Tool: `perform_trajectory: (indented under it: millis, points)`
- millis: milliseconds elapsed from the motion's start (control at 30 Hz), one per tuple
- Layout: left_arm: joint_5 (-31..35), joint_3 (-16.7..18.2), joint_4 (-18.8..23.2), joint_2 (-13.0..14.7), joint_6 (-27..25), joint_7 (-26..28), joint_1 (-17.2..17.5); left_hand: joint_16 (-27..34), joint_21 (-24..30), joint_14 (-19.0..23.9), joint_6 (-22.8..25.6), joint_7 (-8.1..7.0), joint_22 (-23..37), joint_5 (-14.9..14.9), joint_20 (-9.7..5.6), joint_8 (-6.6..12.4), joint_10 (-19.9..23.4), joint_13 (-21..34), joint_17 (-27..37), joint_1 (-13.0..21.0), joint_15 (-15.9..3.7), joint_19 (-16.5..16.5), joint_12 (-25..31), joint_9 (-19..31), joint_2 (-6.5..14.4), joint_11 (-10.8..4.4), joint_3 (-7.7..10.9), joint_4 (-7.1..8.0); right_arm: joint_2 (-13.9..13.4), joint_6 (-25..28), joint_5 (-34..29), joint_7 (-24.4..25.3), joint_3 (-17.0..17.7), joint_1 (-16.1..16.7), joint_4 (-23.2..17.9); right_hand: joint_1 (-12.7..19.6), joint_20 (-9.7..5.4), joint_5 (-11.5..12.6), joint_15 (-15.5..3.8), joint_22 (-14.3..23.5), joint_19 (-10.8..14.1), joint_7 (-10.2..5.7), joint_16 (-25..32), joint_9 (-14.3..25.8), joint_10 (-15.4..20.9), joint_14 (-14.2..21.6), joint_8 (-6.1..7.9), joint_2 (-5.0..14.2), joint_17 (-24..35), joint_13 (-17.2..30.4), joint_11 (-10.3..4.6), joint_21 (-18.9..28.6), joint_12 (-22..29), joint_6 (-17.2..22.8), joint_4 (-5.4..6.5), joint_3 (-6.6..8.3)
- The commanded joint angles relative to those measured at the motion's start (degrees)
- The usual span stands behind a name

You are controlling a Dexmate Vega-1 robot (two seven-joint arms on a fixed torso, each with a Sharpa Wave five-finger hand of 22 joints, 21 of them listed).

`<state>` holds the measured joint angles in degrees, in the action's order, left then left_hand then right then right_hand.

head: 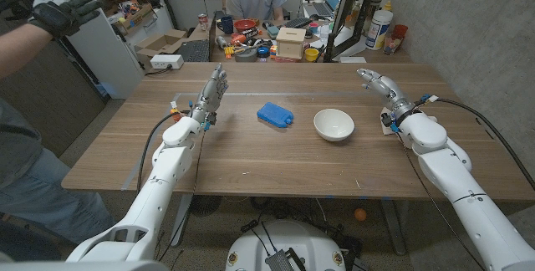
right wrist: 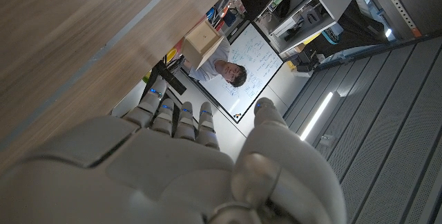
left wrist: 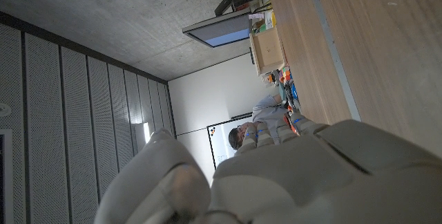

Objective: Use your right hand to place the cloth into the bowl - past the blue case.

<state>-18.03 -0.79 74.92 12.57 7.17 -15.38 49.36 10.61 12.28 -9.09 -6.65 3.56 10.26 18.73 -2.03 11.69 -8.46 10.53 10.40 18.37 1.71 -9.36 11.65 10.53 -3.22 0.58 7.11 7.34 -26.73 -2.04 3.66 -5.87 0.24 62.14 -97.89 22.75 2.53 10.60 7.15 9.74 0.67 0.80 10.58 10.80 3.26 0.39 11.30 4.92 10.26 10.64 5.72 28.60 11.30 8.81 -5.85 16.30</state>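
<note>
Looking down, I see my right hand (head: pixel 375 81) and left hand (head: pixel 212 93) spread, holding nothing; white bowl (head: pixel 333 125) beside blue case (head: pixel 274 114) on worktop (head: pixel 251 158).

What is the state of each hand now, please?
Left hand: open, fingers reaching forward, holding nothing.
Right hand: open, holding nothing; no cloth is in it.

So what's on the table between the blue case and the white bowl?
Nothing. In the head view, only bare wood lies between the blue case and the white bowl; they sit apart, side by side.
</note>
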Motion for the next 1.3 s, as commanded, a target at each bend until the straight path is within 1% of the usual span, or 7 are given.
perform_trajectory:
  millis: [33,400,733,967,1133,1200,1300]
  points:
    - [0.57,-0.33,-0.6,-0.17,-0.33,-0.74,-0.58,0.21,-0.06,-0.38,-0.07,-0.25,0.19,0.57,-1.1,0.0,-0.3,0.24,0.18,0.56,-0.19,-0.97,0.14,0.18,0.28,-0.35,0.13,-0.25,-2.93,2.79,-3.08,1.73,1.86,3.46,-4.7,0.6,0.29,0.12,0.37,0.19,-0.57,-0.34,-0.01,0.3,0.3,-0.47,0.25,-0.12,0.17,0.24,0.09,-0.31,0.54,0.36,-0.56,0.05]
    - [0.7,-0.26,-0.09,-0.12,-0.89,-0.64,-0.67,0.19,-0.11,-0.4,0.08,-0.21,0.2,0.64,-1.08,0.01,-0.32,0.24,0.19,0.62,-0.13,-1.01,0.12,0.19,0.38,-0.36,0.04,-0.28,-5.71,6.11,-6.78,3.23,3.78,6.88,-8.39,1.35,1.06,0.2,0.31,0.19,-1.13,-1.52,-0.1,0.33,0.13,-1.07,0.34,-0.1,0.14,0.29,-0.35,-1.16,0.61,0.75,-1.13,0.21]
    - [0.85,-0.53,-0.5,-0.41,-0.83,-0.74,-0.95,0.25,-0.2,-0.19,-0.39,-0.17,0.21,0.72,-0.73,-0.23,-0.18,0.25,0.2,0.67,0.64,-1.16,0.14,0.22,0.52,0.44,-0.12,-0.32,-8.64,9.78,-12.23,4.83,4.51,9.29,-11.74,2.28,2.58,0.28,1.69,0.18,-0.51,-2.79,0.15,0.35,0.62,-0.61,0.6,-0.27,0.06,0.32,-0.8,-1.67,0.93,1.67,-1.81,0.36]
    - [1.2,-0.58,-0.39,-0.43,-0.78,-0.33,-0.8,0.31,-0.18,0.0,-0.6,-0.29,0.22,0.76,-0.34,-0.32,-0.11,0.25,0.21,0.7,0.83,-1.07,0.15,0.24,0.6,0.45,-0.21,-0.34,-10.47,13.84,-16.4,5.59,4.44,10.83,-14.35,2.83,4.59,0.29,0.5,0.21,-1.34,-4.08,-0.06,0.35,-0.05,-1.37,0.73,-0.58,0.06,0.33,-1.71,-2.76,0.76,2.51,-2.18,0.31]
    - [1.32,-0.86,-0.67,-0.51,-0.72,-0.53,-0.96,0.33,-0.2,0.08,-0.81,-0.39,0.22,0.79,-0.02,-0.39,-0.08,0.25,0.22,0.73,0.86,-1.13,0.15,0.26,0.66,0.37,-0.26,-0.35,-11.8,16.11,-19.19,5.79,4.11,11.53,-15.77,2.9,5.0,0.28,0.18,0.26,-2.43,-4.86,-0.19,0.36,-0.2,-2.0,0.83,-0.67,0.1,0.33,-1.84,-3.55,0.75,3.05,-2.2,0.22]
    - [1.41,-0.96,-0.79,-0.57,-0.68,-0.52,-1.07,0.35,-0.21,0.13,-0.86,-0.46,0.22,0.8,0.01,-0.41,-0.04,0.25,0.22,0.74,0.89,-1.12,0.16,0.26,0.68,0.47,-0.28,-0.36,-12.35,16.94,-20.18,5.69,3.94,11.79,-16.24,2.89,5.82,0.27,-0.29,0.29,-2.66,-5.1,-0.01,0.36,-0.03,-1.77,0.81,-0.8,0.13,0.32,-2.03,-3.88,0.86,3.22,-2.2,0.12]
    - [1.5,-0.99,-0.96,-0.72,-0.42,-0.4,-1.14,0.37,-0.21,0.23,-1.04,-0.48,0.23,0.83,0.04,-0.47,0.05,0.25,0.22,0.77,0.95,-1.11,0.18,0.28,0.74,0.79,-0.33,-0.37,-13.39,18.62,-22.34,5.64,3.34,12.25,-17.1,3.05,8.37,0.3,-0.42,0.32,-3.18,-5.79,0.25,0.35,0.58,-1.28,0.9,-0.92,0.14,0.32,-2.3,-4.64,1.14,3.91,-2.25,0.03]
